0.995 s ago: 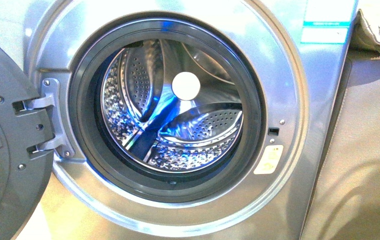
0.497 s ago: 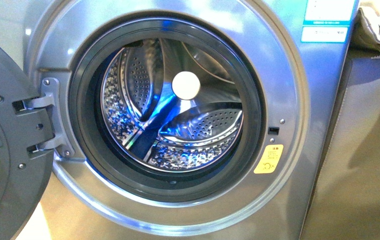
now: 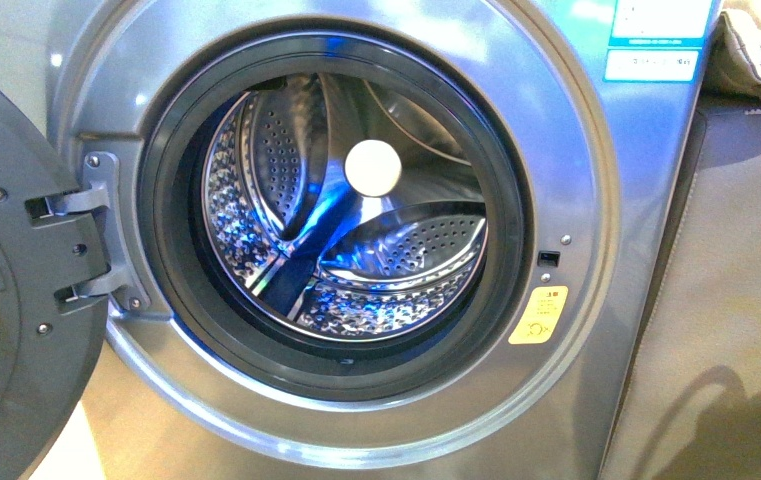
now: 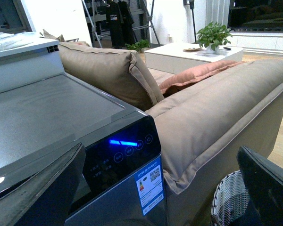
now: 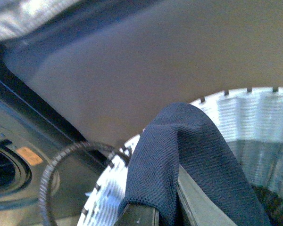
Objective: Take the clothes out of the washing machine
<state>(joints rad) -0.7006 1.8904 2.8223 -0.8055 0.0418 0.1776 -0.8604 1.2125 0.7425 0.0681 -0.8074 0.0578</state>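
1. My right gripper (image 5: 153, 209) is clenched on the dark navy-blue woven garment (image 5: 188, 155); the cloth drapes over my fingers and hangs down on both sides, so the fingertips themselves are hidden.
2. The grey-white woven basket (image 5: 254, 113) lies directly beneath and around that garment: its rim curves behind the cloth and its hollow opens under my grip. The garment's long axis runs down from my fingers toward the basket's inside, so I judge the coming move is a plain drop.
3. My left gripper (image 4: 155, 188) shows only two dark fingers at the picture's edges, well apart with nothing between them: released and empty. It hangs in front of the washing machine's control panel, beside the beige sofa cushion (image 4: 217, 117), so the right arm is the one that matters.
4. The grey metallic front-loading washing machine (image 3: 596, 200) stands with its dark-rimmed door (image 3: 26, 290) swung wide; the perforated steel drum (image 3: 286, 160) holds no cloth that I can see.
5. I judge collection nearly done; only the release remains.
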